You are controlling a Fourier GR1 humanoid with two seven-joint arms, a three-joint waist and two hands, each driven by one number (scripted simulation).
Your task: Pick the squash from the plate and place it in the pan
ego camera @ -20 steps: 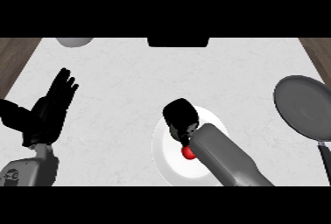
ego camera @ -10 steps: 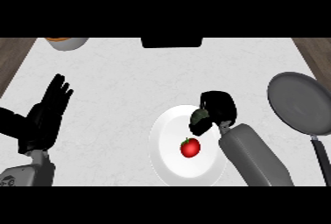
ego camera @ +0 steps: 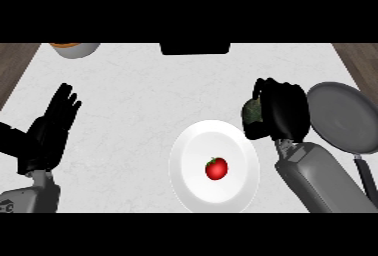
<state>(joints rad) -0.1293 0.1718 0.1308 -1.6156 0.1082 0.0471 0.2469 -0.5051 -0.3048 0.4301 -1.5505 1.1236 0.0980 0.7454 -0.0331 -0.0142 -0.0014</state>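
My right hand [ego camera: 282, 114] hangs above the counter between the white plate [ego camera: 193, 150] and the grey pan [ego camera: 342, 117], its fingers curled round the dark green squash [ego camera: 252, 112]. Only a bit of the squash shows at the hand's left side. The hand sits just left of the pan's rim. A red tomato [ego camera: 215, 168] lies alone on the plate. My left hand [ego camera: 49, 129] rests open at the view's left, fingers up, holding nothing.
A bowl with an orange inside [ego camera: 73, 48] stands at the back left. A black object [ego camera: 196, 48] sits at the counter's far edge in the middle. The pan's black handle [ego camera: 364, 175] runs toward the lower right. Brown wood shows beyond both counter sides.
My right hand has lifted the squash off the plate and carried it rightward toward the pan. The tomato is now uncovered on the plate. The left hand barely moved.
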